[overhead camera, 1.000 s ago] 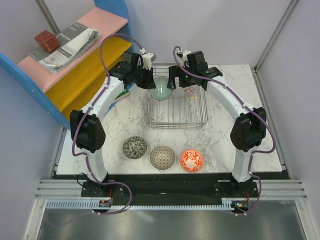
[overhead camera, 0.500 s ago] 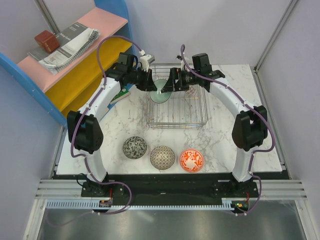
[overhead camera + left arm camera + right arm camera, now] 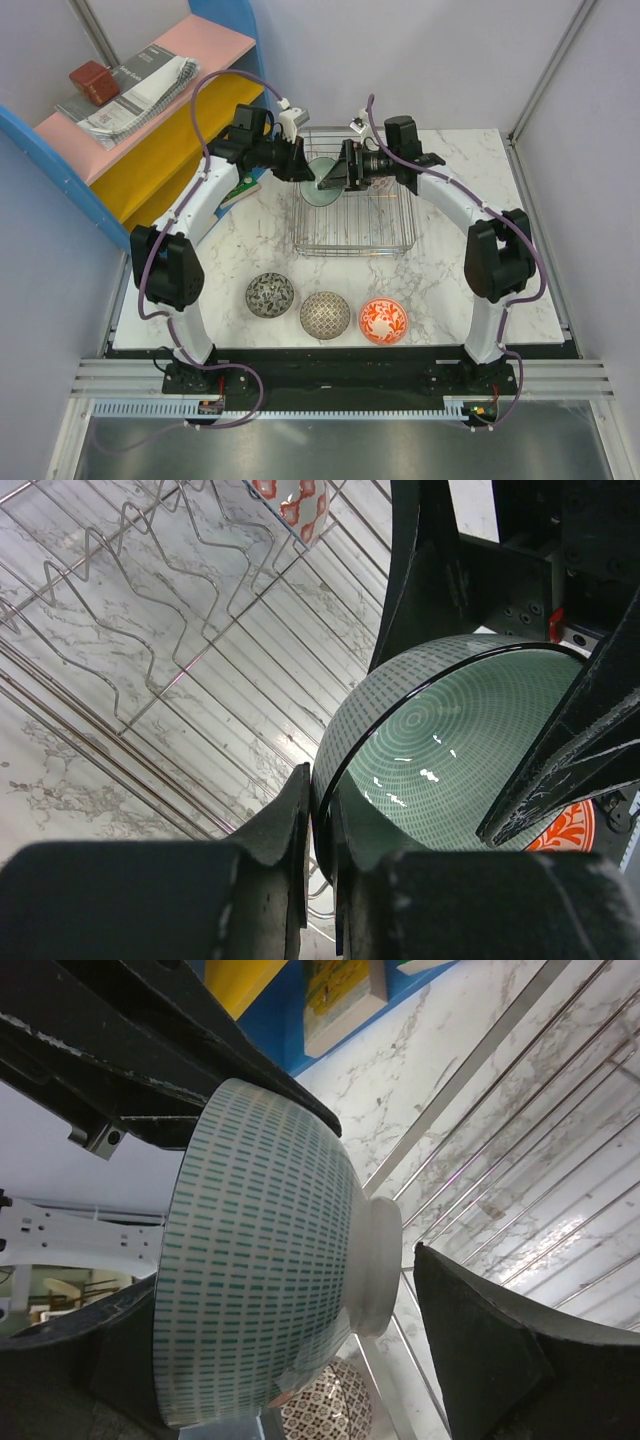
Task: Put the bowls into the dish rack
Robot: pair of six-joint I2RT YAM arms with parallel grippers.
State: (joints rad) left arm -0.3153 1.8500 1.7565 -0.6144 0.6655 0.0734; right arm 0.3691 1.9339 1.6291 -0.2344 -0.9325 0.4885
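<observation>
Green bowl [image 3: 440, 750] on edge, mouth toward top camera; rim pinched.

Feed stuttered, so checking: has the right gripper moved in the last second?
Yes. In the top view the right gripper has swung leftward along the dish rack's far end, to the pale green bowl pinched by the left gripper.

pale green bowl [image 3: 321, 186] 1; dark grey bowl [image 3: 270, 295] 1; beige-grey bowl [image 3: 325, 314] 1; red-orange bowl [image 3: 383, 321] 1; red-patterned bowl 1; total in top view 5 | dish rack [image 3: 352, 243] 1 | left arm [image 3: 195, 215] 1; right arm [image 3: 455, 200] 1; total 2 | shelf [image 3: 170, 150] 1; red block [image 3: 90, 78] 1; striped booklet [image 3: 140, 92] 1 | green book [image 3: 242, 189] 1
</observation>
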